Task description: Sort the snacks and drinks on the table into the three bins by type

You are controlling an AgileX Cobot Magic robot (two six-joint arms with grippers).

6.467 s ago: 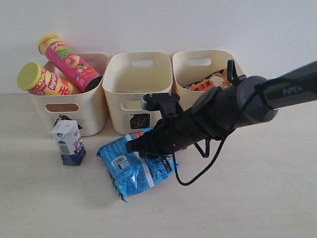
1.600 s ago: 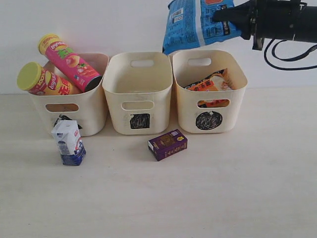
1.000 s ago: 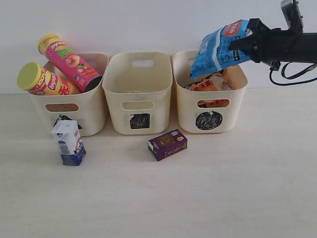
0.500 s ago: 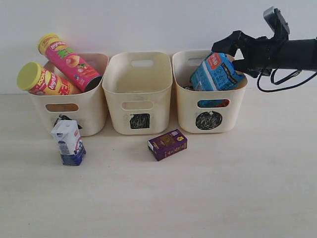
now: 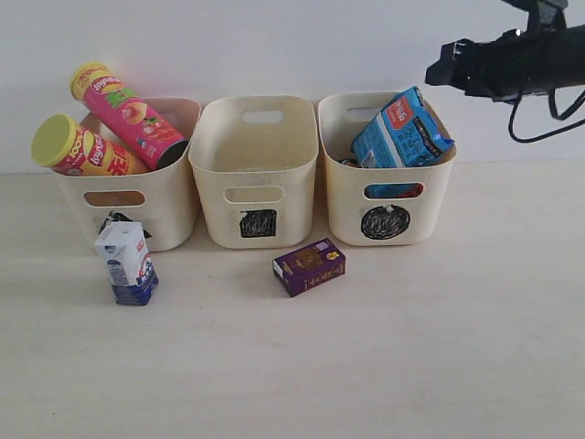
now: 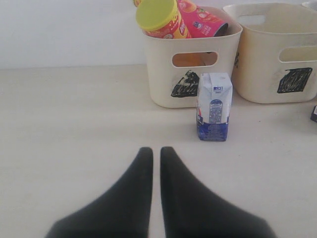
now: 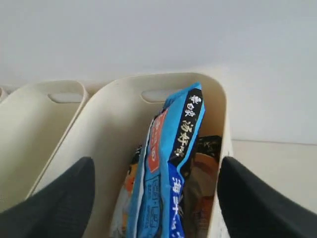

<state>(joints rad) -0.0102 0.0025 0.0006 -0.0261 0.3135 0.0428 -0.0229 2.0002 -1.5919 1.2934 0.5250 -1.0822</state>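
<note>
The blue noodle packet (image 5: pixel 400 130) stands on edge in the right bin (image 5: pixel 388 219), the one marked with a circle, on top of the orange packet (image 7: pixel 202 193). My right gripper (image 5: pixel 441 71) hovers above and to the right of that bin, open and holding nothing; the right wrist view shows its jaws (image 7: pixel 154 161) wide on either side of the packet without touching it. Both chip tubes, pink (image 5: pixel 123 110) and yellow-red (image 5: pixel 78 151), lean in the left bin (image 5: pixel 174 215). The middle bin (image 5: pixel 259 174) shows nothing inside. A white carton (image 5: pixel 126 262) and a purple carton (image 5: pixel 310 266) sit on the table. My left gripper (image 6: pixel 156 151) is shut, well above the table, short of the white carton (image 6: pixel 214 106).
A white wall runs right behind the three bins. The right arm's black cable (image 5: pixel 539 119) hangs at the upper right. Pale tabletop stretches in front of the cartons.
My right gripper opened and let go of the blue packet, which dropped into the right bin. The gripper then rose and pulled back to the right. The left gripper stayed still.
</note>
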